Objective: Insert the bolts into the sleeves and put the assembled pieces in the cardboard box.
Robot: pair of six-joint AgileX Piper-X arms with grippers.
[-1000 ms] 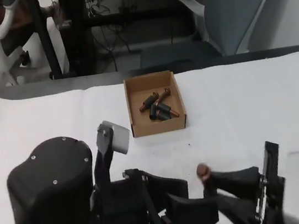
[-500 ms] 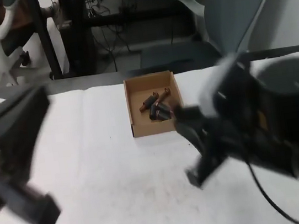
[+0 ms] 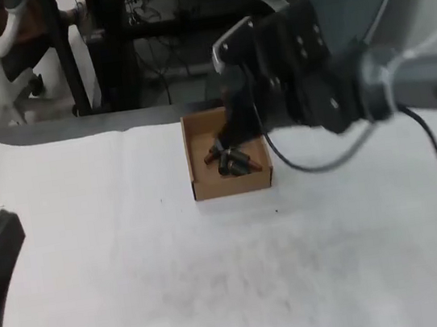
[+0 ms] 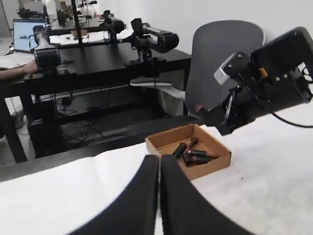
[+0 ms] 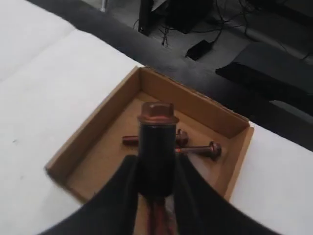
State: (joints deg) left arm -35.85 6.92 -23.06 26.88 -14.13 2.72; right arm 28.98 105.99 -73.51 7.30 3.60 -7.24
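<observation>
Right wrist view: right gripper (image 5: 155,182) clamps an assembled piece (image 5: 156,144) over the cardboard box (image 5: 196,106); best lowered clear of the pieces (image 5: 198,150) inside before letting go; left gripper (image 4: 159,176), pressed closed, sits near left.

1. The high view sits up behind the arms and looks forward and down on the white cloth-covered worktop (image 3: 218,277).
2. The left wrist view sits low, looking past the left black tool (image 4: 159,164) to the open brown cardboard box (image 4: 212,165), far off.
3. The right wrist view looks down past the right black tool (image 5: 155,161), close above the box.
4. All three share the box.
</observation>
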